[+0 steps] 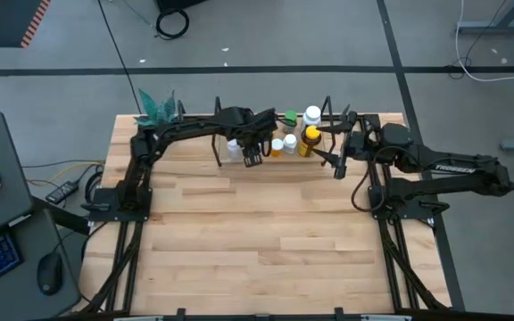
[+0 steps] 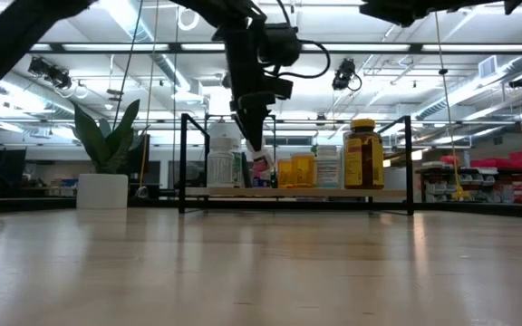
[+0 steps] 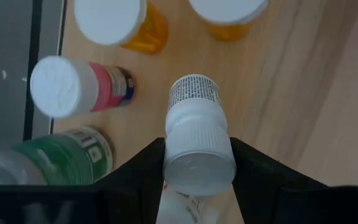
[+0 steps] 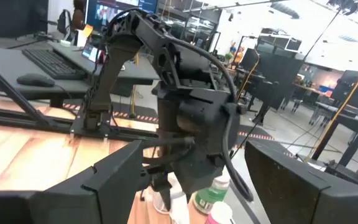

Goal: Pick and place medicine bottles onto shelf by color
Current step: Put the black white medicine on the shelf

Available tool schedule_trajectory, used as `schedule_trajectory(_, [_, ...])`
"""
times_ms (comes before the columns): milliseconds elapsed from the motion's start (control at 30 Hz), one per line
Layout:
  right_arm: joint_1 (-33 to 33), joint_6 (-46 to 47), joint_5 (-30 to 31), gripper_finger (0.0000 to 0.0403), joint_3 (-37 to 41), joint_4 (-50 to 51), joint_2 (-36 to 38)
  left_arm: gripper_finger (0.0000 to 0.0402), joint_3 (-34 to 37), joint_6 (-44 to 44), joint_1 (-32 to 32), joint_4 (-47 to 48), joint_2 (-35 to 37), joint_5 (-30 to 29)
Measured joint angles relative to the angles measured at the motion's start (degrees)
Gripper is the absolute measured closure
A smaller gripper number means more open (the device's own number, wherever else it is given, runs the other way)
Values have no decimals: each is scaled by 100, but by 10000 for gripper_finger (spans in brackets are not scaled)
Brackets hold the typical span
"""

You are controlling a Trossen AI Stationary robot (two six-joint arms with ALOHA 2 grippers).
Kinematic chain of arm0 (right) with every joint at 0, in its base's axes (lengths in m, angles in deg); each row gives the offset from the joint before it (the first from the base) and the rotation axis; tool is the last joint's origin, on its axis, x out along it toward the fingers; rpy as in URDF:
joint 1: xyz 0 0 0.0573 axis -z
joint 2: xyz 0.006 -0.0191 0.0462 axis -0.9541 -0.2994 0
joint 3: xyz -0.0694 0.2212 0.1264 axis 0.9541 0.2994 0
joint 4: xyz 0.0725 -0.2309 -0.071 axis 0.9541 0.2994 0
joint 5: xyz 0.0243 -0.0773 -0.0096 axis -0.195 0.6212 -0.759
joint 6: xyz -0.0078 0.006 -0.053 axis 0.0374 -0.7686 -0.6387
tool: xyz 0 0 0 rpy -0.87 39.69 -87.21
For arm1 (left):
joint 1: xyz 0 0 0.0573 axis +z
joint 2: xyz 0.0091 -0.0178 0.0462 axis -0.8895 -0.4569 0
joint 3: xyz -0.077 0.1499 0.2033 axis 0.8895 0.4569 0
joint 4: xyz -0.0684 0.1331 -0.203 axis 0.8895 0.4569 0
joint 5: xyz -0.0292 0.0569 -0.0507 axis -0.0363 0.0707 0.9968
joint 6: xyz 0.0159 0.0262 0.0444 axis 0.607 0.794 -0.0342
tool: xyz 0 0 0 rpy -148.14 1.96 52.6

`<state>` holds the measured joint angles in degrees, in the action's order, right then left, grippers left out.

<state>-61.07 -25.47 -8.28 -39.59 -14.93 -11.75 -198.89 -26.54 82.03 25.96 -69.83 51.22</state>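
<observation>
The shelf (image 2: 333,192), a light-wood board between black wire uprights, stands at the table's far middle. On it stand upright bottles: an amber one with a yellow cap (image 2: 362,154), orange ones (image 3: 114,22), a pink one (image 3: 79,87) and a green one (image 3: 55,158). My left gripper (image 1: 252,153) points steeply down over the shelf's left half, shut on a white bottle (image 3: 194,99). My right gripper (image 1: 333,150) is level at the shelf's right end, pointing toward the left arm. It is open (image 4: 194,162) with nothing between its fingers. My left gripper pinches the white bottle's ribbed white cap (image 3: 197,140) between its two fingers, one on each side. The fingers come from above, slanting down. The bottle hangs below them, base down and a little tilted, over the shelf board (image 3: 291,74) beside the pink bottle.
A potted plant (image 2: 102,186) stands at the table's far left corner, beside the shelf. The near two thirds of the wooden tabletop (image 1: 266,241) is bare. A desk with a keyboard and mouse (image 1: 7,259) lies off the table's left edge.
</observation>
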Motion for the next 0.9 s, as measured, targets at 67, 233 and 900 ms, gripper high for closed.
schedule_trajectory(67, [0,-14,-2,112,0,74,50,235,-312,31,45,244,-194,21])
schedule_trajectory(233, [0,-21,-2,112,0,188,127,232,-885,196,131,771,-616,2])
schedule_trajectory(900, [0,47,-260,112,0,325,125,230,-1617,846,66,1605,-1124,201])
